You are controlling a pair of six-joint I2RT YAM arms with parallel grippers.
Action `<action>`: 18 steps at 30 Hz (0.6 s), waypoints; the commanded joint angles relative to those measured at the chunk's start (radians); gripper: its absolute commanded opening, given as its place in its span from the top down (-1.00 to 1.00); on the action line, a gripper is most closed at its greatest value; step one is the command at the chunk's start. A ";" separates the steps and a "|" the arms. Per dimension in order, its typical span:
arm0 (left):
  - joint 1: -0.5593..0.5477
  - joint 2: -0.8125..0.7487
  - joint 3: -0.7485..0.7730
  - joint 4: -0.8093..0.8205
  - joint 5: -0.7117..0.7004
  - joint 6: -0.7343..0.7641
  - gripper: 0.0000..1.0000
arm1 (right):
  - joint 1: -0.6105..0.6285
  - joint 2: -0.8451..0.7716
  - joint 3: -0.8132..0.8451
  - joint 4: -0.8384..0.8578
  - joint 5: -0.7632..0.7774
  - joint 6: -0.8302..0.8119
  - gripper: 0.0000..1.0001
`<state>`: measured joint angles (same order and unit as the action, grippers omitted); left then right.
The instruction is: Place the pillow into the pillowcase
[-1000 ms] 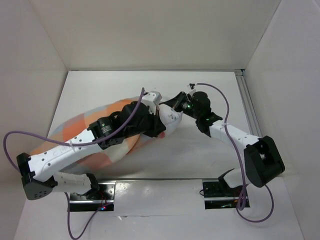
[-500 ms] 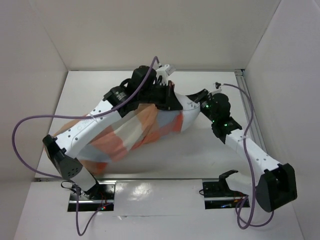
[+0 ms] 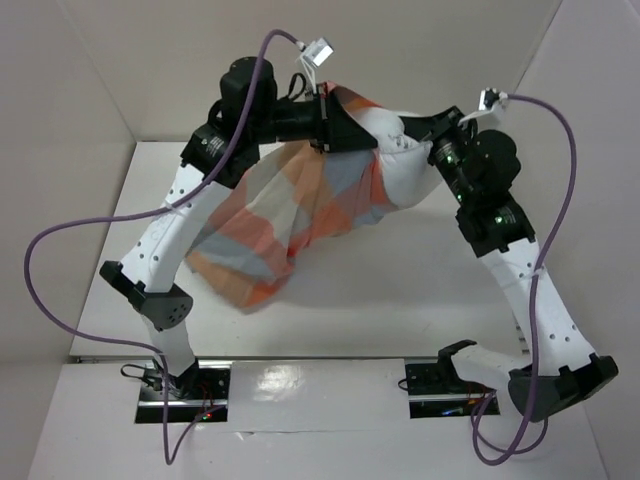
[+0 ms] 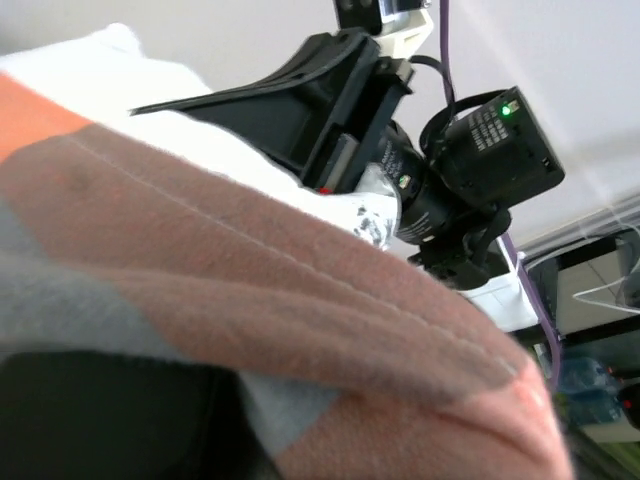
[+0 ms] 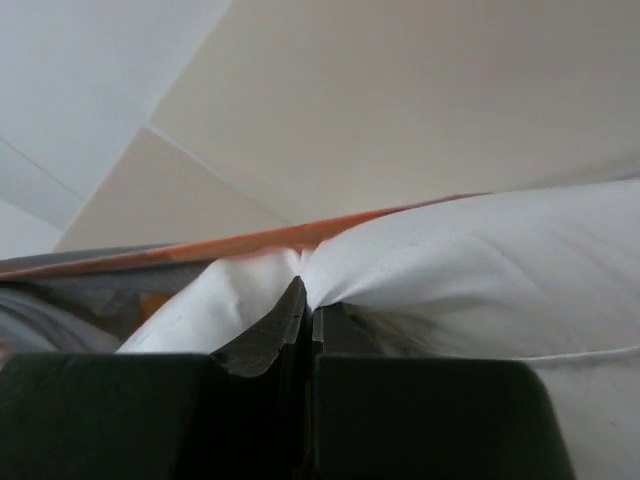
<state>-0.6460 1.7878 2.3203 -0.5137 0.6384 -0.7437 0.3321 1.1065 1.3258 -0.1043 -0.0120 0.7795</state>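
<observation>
From above: both claws are up high, I reckon so the pillow can sink in. The left claw [image 3: 338,122] is clenched on the checked pillowcase [image 3: 270,220], which hangs below it. The right claw [image 3: 428,135] pinches the white pillow [image 3: 400,165], which bulges out beside it. Left wrist: orange-grey checks press right against the claw. Right wrist: jaws nipped on a plump white fold.

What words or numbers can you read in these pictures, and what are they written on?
Nothing here can be read.
Faint pale print on the right arm's black motor, left wrist view: too blurred to read.
Dark specks on a white patch beside it: too blurred to read.
The pillowcase shows no writing.
</observation>
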 commanded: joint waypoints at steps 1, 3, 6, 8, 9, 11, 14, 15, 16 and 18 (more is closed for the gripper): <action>0.097 -0.001 0.093 0.360 0.056 -0.156 1.00 | 0.012 0.051 0.227 -0.046 -0.029 -0.146 1.00; 0.156 -0.001 0.093 0.424 0.096 -0.218 1.00 | 0.012 0.154 0.435 -0.130 -0.048 -0.186 1.00; 0.226 -0.013 0.114 0.544 0.116 -0.322 1.00 | 0.012 0.294 0.623 -0.175 -0.153 -0.212 1.00; 0.281 -0.013 0.128 0.590 0.127 -0.382 1.00 | 0.012 0.358 0.768 -0.175 -0.257 -0.212 1.00; 0.305 -0.013 0.128 0.612 0.138 -0.414 1.00 | 0.012 0.419 0.806 -0.175 -0.287 -0.203 1.00; 0.350 -0.013 0.096 0.671 0.168 -0.504 1.00 | 0.012 0.476 0.875 -0.175 -0.357 -0.203 1.00; 0.414 -0.042 0.019 0.721 0.196 -0.551 1.00 | 0.021 0.568 0.862 -0.184 -0.371 -0.203 1.00; 0.452 -0.060 -0.024 0.765 0.196 -0.569 1.00 | 0.021 0.605 0.846 -0.195 -0.362 -0.203 1.00; 0.474 -0.071 -0.048 0.793 0.222 -0.591 1.00 | 0.021 0.624 0.822 -0.208 -0.352 -0.203 1.00; 0.537 -0.105 -0.122 0.855 0.236 -0.657 1.00 | 0.012 0.688 0.822 -0.238 -0.333 -0.203 1.00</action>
<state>-0.2150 1.7954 2.2284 0.0139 0.9283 -1.2675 0.3473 1.7020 2.1780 -0.2634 -0.3027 0.6075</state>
